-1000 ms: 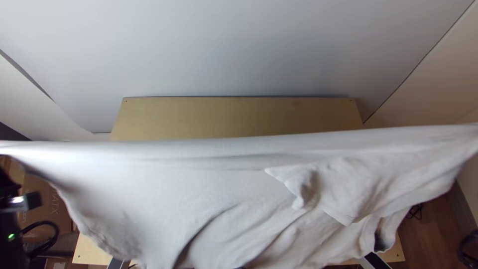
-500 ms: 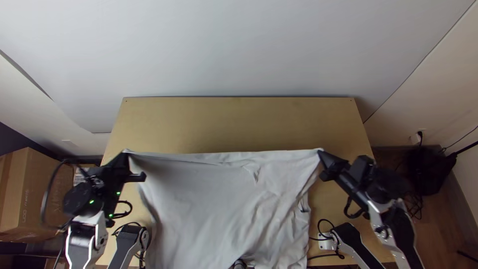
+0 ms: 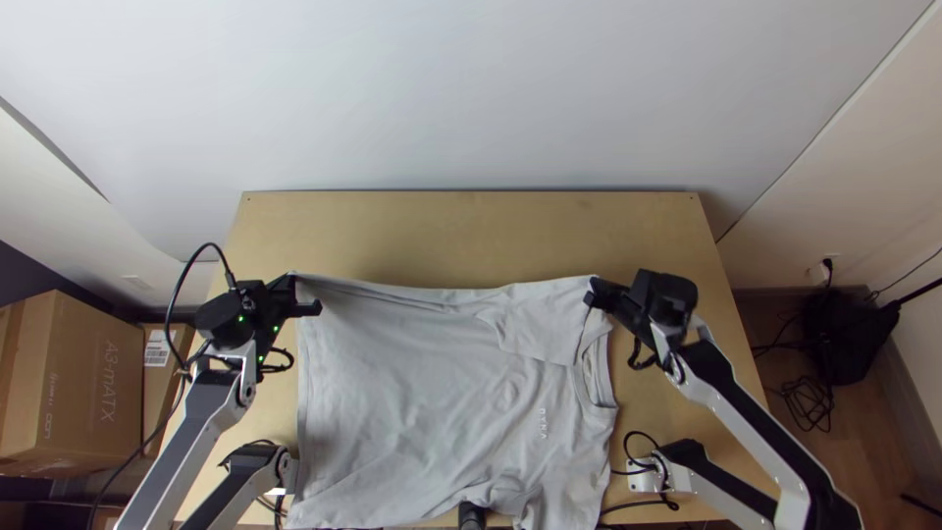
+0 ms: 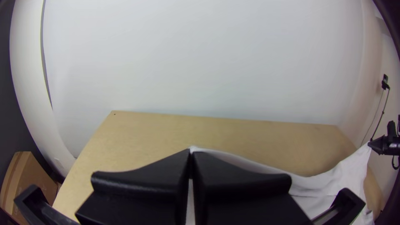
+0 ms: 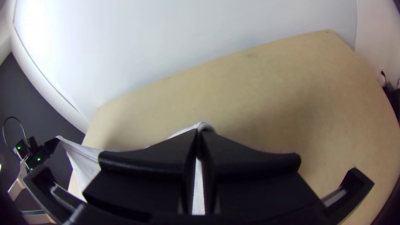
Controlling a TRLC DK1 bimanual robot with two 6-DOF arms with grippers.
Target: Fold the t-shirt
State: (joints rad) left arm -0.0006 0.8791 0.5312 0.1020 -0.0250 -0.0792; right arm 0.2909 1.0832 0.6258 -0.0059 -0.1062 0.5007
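Observation:
The light grey t-shirt [image 3: 422, 393] hangs and lies spread over the table's near part, its collar toward the right and a sleeve lying on its upper right part. My left gripper [image 3: 294, 287] is shut on its far left corner, my right gripper [image 3: 593, 290] on the far right corner near the shoulder. In the left wrist view, the left gripper [image 4: 191, 153] pinches the edge of the cloth [image 4: 250, 164]. The right gripper [image 5: 199, 133] in the right wrist view has a bit of fabric [image 5: 199, 187] between its closed fingers.
Bare wooden table [image 3: 471, 236] stretches beyond the shirt to a pale wall [image 3: 471, 98]. Cardboard boxes [image 3: 78, 383] stand off the left side. Cables [image 3: 810, 397] and a dark bag [image 3: 844, 334] lie on the floor to the right.
The shirt was stretched high and close to the top camera; both grippers have come down with it and closer together. Its collar and small print have come into sight.

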